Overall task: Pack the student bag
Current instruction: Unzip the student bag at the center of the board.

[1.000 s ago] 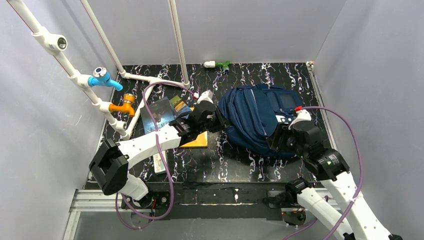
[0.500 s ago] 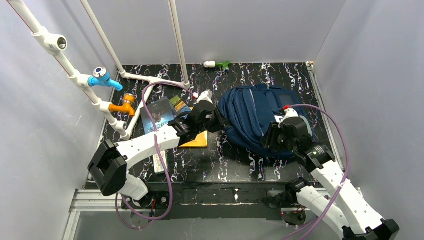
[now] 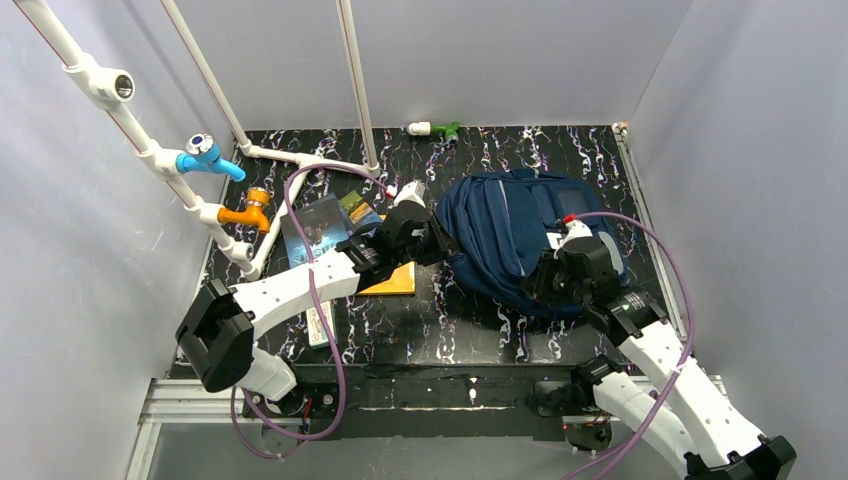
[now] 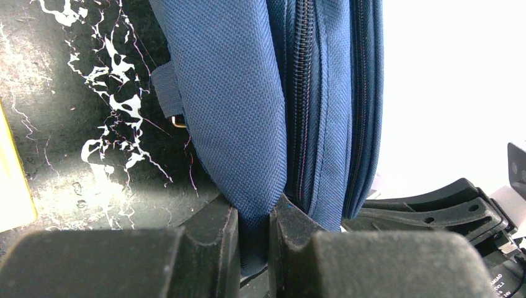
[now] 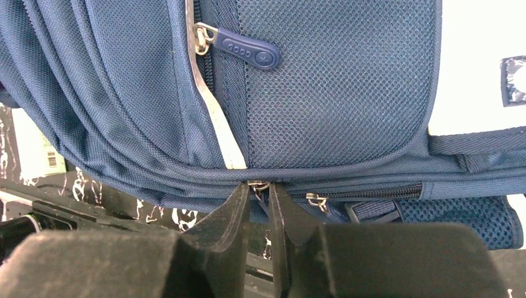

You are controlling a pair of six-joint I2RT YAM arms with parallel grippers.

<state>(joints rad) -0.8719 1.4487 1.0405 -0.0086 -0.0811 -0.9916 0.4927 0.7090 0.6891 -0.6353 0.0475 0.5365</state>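
Observation:
The student bag [image 3: 510, 235], navy blue, lies flat on the black marbled table right of centre. My left gripper [image 3: 437, 246] is at its left edge, shut on a fold of the blue fabric [image 4: 248, 155] that runs down between the fingers [image 4: 254, 226]. At the bag's near right side is my right gripper [image 3: 546, 276]. In the right wrist view its jaws [image 5: 259, 189] stand narrow around a small metal zip pull [image 5: 258, 185] on the seam below a mesh front pocket [image 5: 335, 87]. A second pull with a blue rubber tab [image 5: 248, 51] sits higher up.
A yellow book [image 3: 399, 282] lies under the left arm, with a blue picture book [image 3: 318, 228] and a small card [image 3: 357, 208] beside it. White pipes with a blue tap [image 3: 207, 156] and an orange tap [image 3: 250, 210] line the left. A green-and-white object [image 3: 436, 128] lies at the back.
The right arm slid left and nearer along the bag's near side, and its jaws narrowed onto the zip pull. The left arm kept its hold and did not move.

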